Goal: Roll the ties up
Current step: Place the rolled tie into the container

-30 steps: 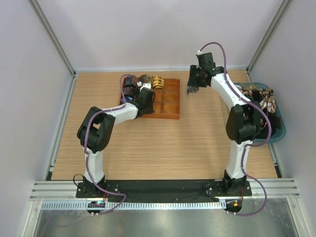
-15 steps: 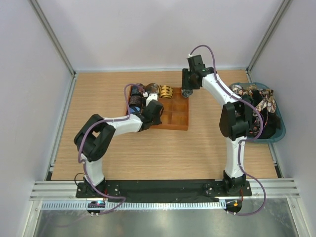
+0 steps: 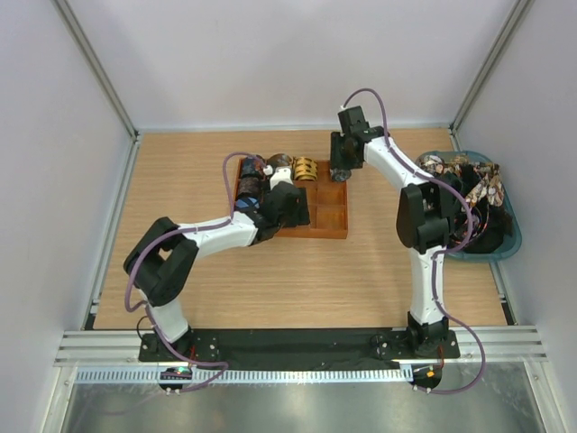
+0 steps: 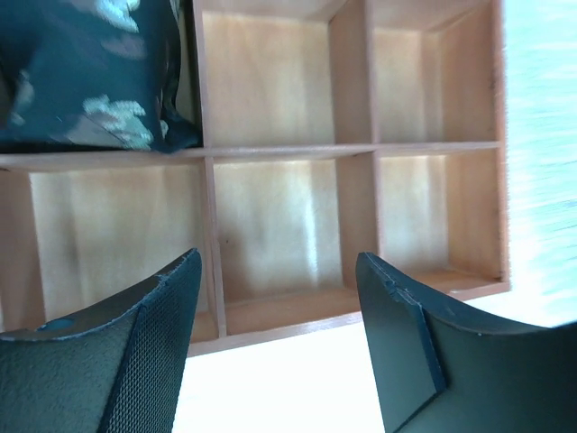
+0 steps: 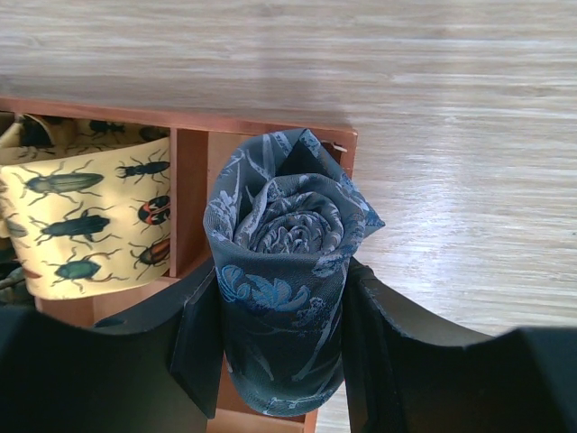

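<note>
soft, even light fills the top view and shadows there are faint. in the left wrist view the table (image 4: 541,135) at right is blown out white and streaked with blur. the right wrist view is sharp on the tie (image 5: 279,298).

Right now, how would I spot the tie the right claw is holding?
Find the wooden tray, then its far right corner. There the right gripper clamps a rolled tie, dark blue with pale flowers. The neighbouring tie is yellow with beetles.

Left claw (image 4: 277,271) opened, tray (image 3: 315,234) slid right, right claw (image 5: 279,302) carried tie (image 5: 279,225) nearer
</note>
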You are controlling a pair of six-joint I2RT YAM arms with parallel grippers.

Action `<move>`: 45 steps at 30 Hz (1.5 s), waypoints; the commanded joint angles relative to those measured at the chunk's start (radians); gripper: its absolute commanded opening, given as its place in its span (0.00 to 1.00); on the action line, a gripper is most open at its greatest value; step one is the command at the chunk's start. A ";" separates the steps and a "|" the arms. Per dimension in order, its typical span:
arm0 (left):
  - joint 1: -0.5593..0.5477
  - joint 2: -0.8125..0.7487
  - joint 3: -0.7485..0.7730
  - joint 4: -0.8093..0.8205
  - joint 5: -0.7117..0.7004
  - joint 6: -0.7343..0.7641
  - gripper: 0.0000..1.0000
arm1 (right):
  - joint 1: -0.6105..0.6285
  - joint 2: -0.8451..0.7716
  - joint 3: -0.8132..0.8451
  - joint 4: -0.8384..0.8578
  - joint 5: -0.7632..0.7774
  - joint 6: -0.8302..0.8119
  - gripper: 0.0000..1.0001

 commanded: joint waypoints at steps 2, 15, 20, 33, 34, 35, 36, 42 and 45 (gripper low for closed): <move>0.001 -0.090 0.013 -0.024 -0.037 0.031 0.71 | 0.016 0.024 0.013 0.026 0.018 -0.002 0.04; 0.001 -0.206 0.003 -0.080 -0.061 0.069 0.72 | 0.039 0.132 0.067 0.009 0.018 0.039 0.04; 0.001 -0.242 0.006 -0.100 -0.080 0.091 0.72 | 0.047 0.175 0.102 -0.014 0.030 0.069 0.09; 0.001 -0.314 -0.002 -0.155 -0.112 0.121 0.73 | 0.051 0.130 0.107 -0.029 0.033 0.086 0.47; 0.003 -0.317 -0.002 -0.157 -0.112 0.123 0.73 | 0.051 0.130 0.115 -0.032 0.029 0.087 0.48; 0.003 -0.324 -0.002 -0.160 -0.114 0.125 0.73 | 0.051 0.133 0.116 -0.039 0.027 0.089 0.49; 0.003 -0.326 -0.004 -0.163 -0.114 0.126 0.73 | 0.051 0.133 0.119 -0.039 0.020 0.089 0.50; 0.003 -0.337 -0.001 -0.180 -0.115 0.137 0.75 | 0.051 0.116 0.105 -0.025 0.026 0.092 0.64; 0.001 -0.335 0.002 -0.183 -0.112 0.138 0.74 | 0.051 0.121 0.118 -0.031 0.021 0.092 0.65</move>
